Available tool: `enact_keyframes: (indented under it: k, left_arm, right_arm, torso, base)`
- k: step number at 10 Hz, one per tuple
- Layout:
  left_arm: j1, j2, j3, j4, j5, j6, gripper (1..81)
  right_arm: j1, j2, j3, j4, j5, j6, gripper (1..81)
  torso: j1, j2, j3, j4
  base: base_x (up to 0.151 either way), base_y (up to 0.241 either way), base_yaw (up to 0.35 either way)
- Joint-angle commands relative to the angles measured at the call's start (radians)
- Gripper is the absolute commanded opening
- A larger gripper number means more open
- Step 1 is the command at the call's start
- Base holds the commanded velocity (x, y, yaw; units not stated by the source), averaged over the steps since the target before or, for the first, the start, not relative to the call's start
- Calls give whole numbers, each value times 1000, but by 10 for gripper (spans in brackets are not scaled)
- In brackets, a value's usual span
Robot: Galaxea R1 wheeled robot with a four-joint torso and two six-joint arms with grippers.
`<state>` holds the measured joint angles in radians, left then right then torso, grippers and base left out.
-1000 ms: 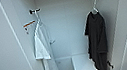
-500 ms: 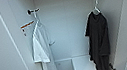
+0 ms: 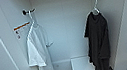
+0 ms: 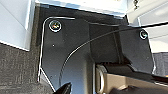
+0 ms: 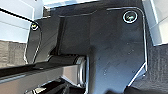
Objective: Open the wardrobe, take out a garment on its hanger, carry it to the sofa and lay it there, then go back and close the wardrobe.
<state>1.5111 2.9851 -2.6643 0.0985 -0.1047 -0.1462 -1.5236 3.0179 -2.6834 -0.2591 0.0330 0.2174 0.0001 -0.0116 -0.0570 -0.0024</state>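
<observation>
Doors stand open on the tall white wardrobe [image 3: 65,25], where the black short-sleeved T-shirt [image 3: 99,44] hangs on its thin white hanger [image 3: 96,5] at right, opposite a white short-sleeved T-shirt [image 3: 39,52]. Whether either gripper's fingers are apart cannot be told.

Left wrist view: dark wrist plate with round corner fittings, thin cable curving across it, jointed tan-grey bar alongside; camera looks down toward floor. Right wrist view: same dark plate, round fittings at corners, jointed bar with cylindrical joint beside it, black cable at edge; also looks down. Fingers of either gripper not discernible in wrist views.
</observation>
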Motion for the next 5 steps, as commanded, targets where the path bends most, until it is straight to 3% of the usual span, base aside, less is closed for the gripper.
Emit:
enact_keyframes:
  k: [1,5]
  left_arm:
    - [-39,-3,4,7,53,5,811]
    - [-39,-1,4,7,51,7,811]
  right_arm:
    - [42,2,4,-9,-50,-3,811]
    - [42,0,4,-8,-50,-1,811]
  torso:
    - [0,0,0,0]
    - [0,0,0,0]
  base:
    - [71,0,0]
    - [71,0,0]
